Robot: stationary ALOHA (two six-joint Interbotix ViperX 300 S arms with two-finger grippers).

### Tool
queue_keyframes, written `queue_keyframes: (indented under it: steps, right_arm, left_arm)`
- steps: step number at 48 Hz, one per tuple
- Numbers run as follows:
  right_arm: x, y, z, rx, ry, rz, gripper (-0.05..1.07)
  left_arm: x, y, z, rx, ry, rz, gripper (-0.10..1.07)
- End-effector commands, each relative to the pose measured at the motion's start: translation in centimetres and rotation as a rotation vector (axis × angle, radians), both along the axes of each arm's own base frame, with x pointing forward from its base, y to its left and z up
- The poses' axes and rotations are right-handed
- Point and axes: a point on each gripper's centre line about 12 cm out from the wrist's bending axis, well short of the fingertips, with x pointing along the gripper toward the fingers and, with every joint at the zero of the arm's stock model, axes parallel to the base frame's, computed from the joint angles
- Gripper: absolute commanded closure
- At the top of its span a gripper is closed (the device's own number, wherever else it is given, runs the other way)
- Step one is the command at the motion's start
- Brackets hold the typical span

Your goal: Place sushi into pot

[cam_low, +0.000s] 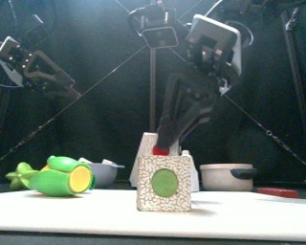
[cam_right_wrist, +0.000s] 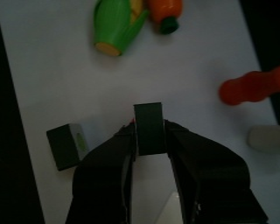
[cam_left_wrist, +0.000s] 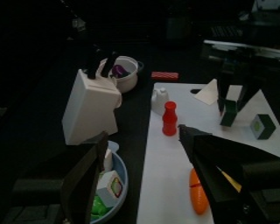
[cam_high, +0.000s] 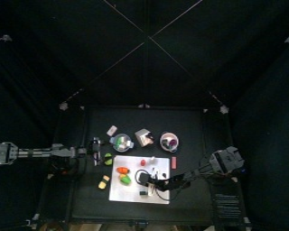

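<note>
Right gripper [cam_right_wrist: 149,144], jaws clamped on the sushi piece [cam_right_wrist: 149,129], should lift vertically before travelling to the pot [cam_low: 228,176].

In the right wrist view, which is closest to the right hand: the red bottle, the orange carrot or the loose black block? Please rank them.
From the right hand:
1. Black block, just beside it on the white board.
2. Red bottle, farther out on its other side.
3. Orange carrot, farthest, next to the green toy.

White mat [cam_high: 125,169] on black table [cam_high: 80,203]
</note>
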Motion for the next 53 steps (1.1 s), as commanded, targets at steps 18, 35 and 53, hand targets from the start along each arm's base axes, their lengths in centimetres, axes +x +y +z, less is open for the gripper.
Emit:
queue_keyframes:
  steps: [18, 35, 53]
  right_arm:
    - [-6.2, -9.7, 8.6, -0.110, -0.015, -0.399, 0.46]
    - [-11.0, -18.3, 5.3, -0.144, 0.104, -0.646, 0.46]
    - [-12.3, -21.8, 2.2, -0.073, 0.101, -0.678, 0.45]
  left_arm:
    - [0.2, 0.1, 0.4, 0.005, -0.013, 0.002, 0.00]
    - [0.2, 0.1, 0.4, 0.005, -0.012, 0.002, 0.00]
    - [0.1, 0.1, 0.3, 0.005, -0.010, 0.003, 0.00]
